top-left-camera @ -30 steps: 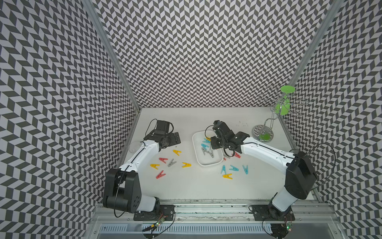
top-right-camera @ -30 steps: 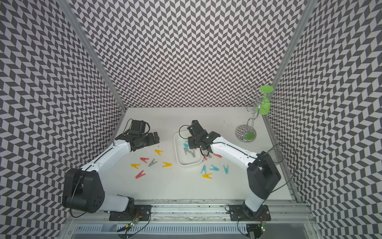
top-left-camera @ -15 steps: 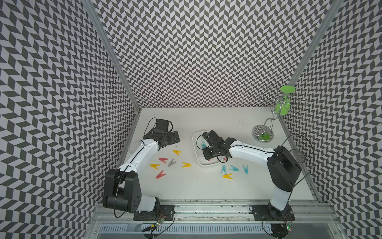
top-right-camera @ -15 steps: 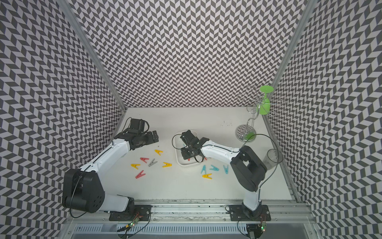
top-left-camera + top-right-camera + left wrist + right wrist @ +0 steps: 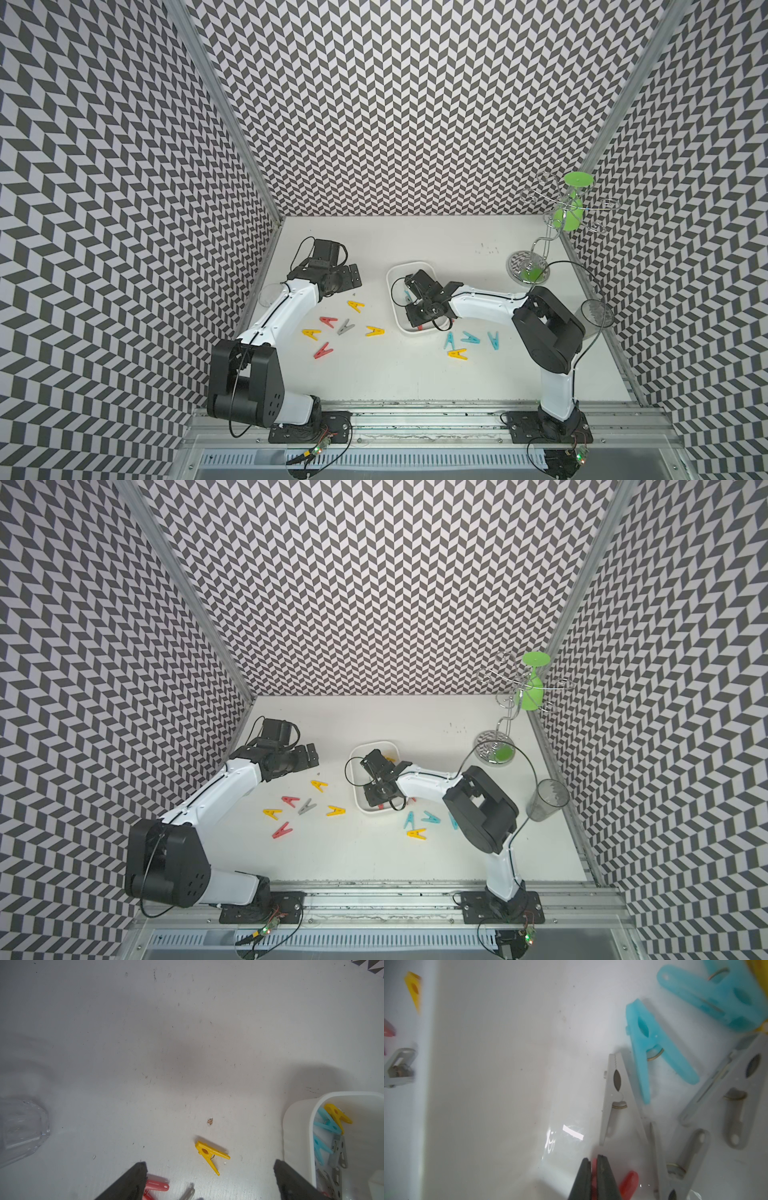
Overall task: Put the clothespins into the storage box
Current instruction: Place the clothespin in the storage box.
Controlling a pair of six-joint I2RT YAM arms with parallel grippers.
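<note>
The storage box point(image 5: 409, 264) point(image 5: 372, 743) is a white tray at mid-table. My right gripper point(image 5: 422, 321) point(image 5: 376, 801) point(image 5: 593, 1163) reaches down inside its near end, shut on a red clothespin point(image 5: 629, 1182) just above the floor. Blue clothespins point(image 5: 643, 1043) and grey clothespins point(image 5: 616, 1093) lie in the box beside it. My left gripper point(image 5: 351, 276) point(image 5: 310, 756) point(image 5: 209, 1164) hangs open and empty over the table left of the box, above a yellow clothespin point(image 5: 208, 1154) point(image 5: 355, 306). Several loose clothespins point(image 5: 345, 327) lie near it, and more point(image 5: 470, 338) lie in front of the box.
A clear cup point(image 5: 597, 316) point(image 5: 547, 798) stands by the right wall and another clear cup point(image 5: 272, 293) point(image 5: 20, 1130) by the left wall. A wire glass rack point(image 5: 528, 268) with a green glass point(image 5: 569, 208) stands at the back right.
My right gripper has moved from the box's far part toward its near end and lower, with the arm's elbow folding inward. The left arm has barely moved.
</note>
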